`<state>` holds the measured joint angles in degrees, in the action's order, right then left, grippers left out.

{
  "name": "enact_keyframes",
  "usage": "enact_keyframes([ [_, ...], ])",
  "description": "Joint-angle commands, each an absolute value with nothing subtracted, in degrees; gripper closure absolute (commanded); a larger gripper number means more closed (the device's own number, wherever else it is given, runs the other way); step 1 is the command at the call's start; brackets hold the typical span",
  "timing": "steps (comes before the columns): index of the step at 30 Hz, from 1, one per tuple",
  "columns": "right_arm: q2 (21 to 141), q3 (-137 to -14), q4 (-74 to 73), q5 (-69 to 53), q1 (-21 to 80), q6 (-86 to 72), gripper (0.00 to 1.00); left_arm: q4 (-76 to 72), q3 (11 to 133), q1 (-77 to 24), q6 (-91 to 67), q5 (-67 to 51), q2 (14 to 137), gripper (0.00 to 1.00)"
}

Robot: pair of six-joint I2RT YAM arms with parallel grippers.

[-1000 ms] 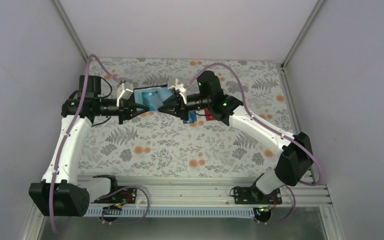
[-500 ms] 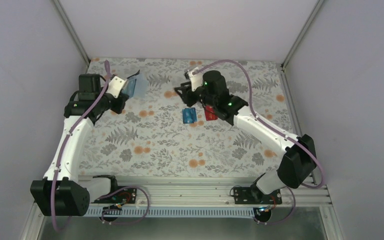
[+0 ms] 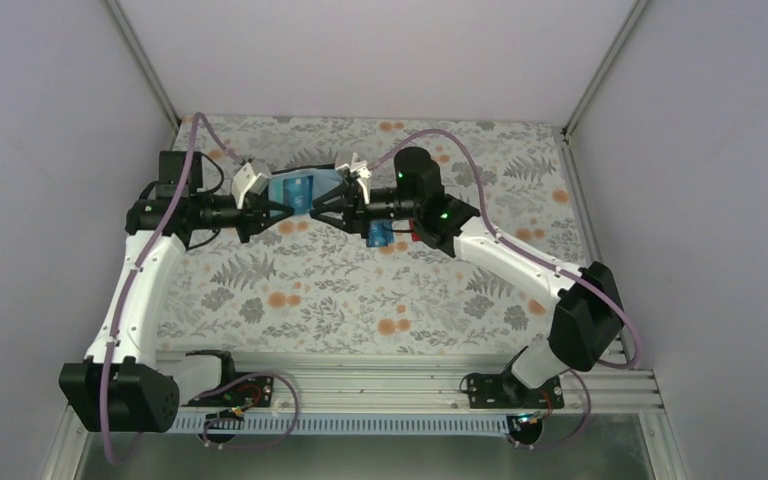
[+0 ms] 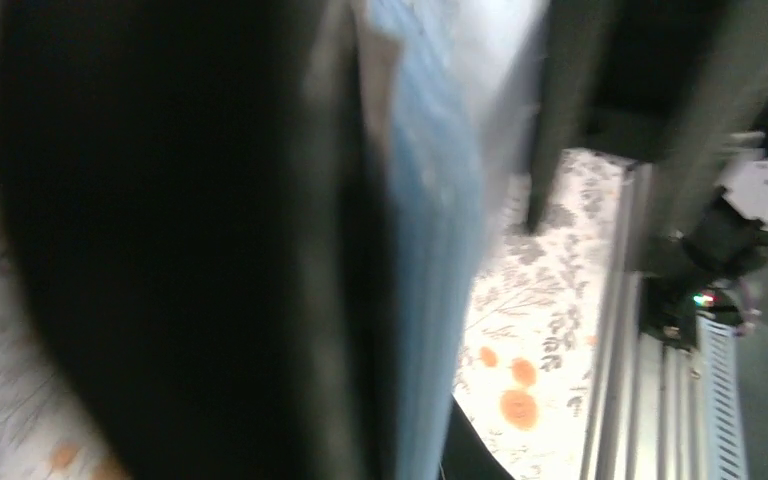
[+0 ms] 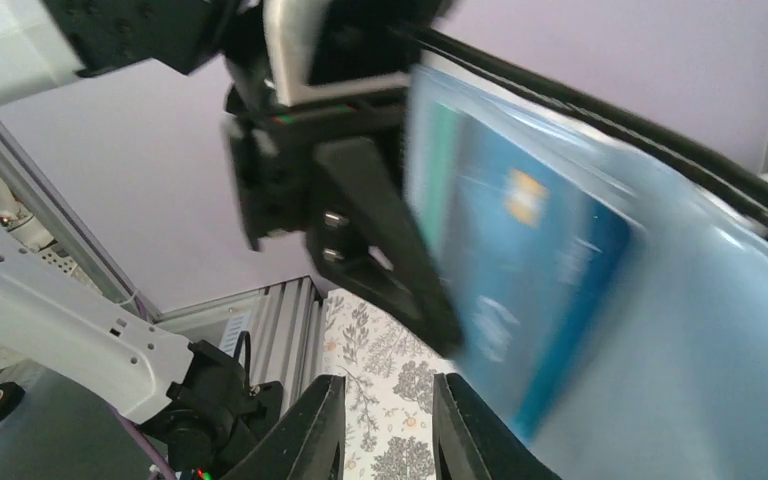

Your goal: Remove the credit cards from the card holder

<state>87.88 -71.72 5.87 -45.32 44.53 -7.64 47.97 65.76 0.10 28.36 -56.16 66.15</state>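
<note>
Above the far middle of the floral-patterned table [image 3: 360, 300], your left gripper [image 3: 268, 208] is clamped on the light-blue, dark-edged folding card holder [image 3: 295, 188]. Its teal-green rectangular plastic card [image 5: 520, 250] lies just left of the nearer right gripper [image 5: 388, 425], whose jaws stand narrowly parted and empty.

I'm getting the holder [image 4: 430, 250] only as a blur beside a dark mass [image 4: 160, 250] on the left wrist, and the right arm [image 3: 505, 255] is covering most of the red card [image 3: 416, 238].
</note>
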Motion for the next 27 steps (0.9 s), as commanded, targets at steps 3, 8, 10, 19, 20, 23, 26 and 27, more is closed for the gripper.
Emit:
enact_keyframes([
  [3, 88.6, -73.3, 6.0, -45.3, 42.5, -9.3, 0.76, 56.0, 68.9, 0.0, 39.8, -72.3, 64.8, 0.98],
  [8, 87.4, -73.1, 5.1, -46.2, 41.8, -7.7, 0.76, 58.8, 69.0, 0.0, 43.8, -74.3, 64.7, 0.98],
  [10, 87.5, -73.9, 4.4, -48.4, 41.7, -6.9, 0.75, 59.8, 69.1, 0.0, 45.1, -75.0, 64.6, 0.98],
  [19, 90.7, -77.8, 2.3, -59.0, 43.2, -3.5, 0.85, 58.7, 68.7, 0.0, 44.0, -74.4, 64.8, 0.98],
  [20, 90.8, -78.0, 2.4, -59.4, 43.6, -3.3, 0.89, 58.5, 68.7, 0.0, 44.0, -74.5, 64.9, 0.98],
  [23, 90.3, -78.0, 2.1, -59.3, 43.7, -3.0, 0.96, 59.1, 68.9, 0.0, 44.3, -74.9, 64.9, 0.98],
  [26, 88.8, -77.0, 1.9, -58.3, 43.4, -2.4, 0.96, 60.7, 69.3, 0.0, 46.5, -76.2, 64.7, 0.93],
  [27, 88.4, -76.8, 1.3, -58.1, 43.2, -2.0, 0.96, 61.3, 69.5, 0.0, 47.2, -76.6, 64.7, 0.88],
])
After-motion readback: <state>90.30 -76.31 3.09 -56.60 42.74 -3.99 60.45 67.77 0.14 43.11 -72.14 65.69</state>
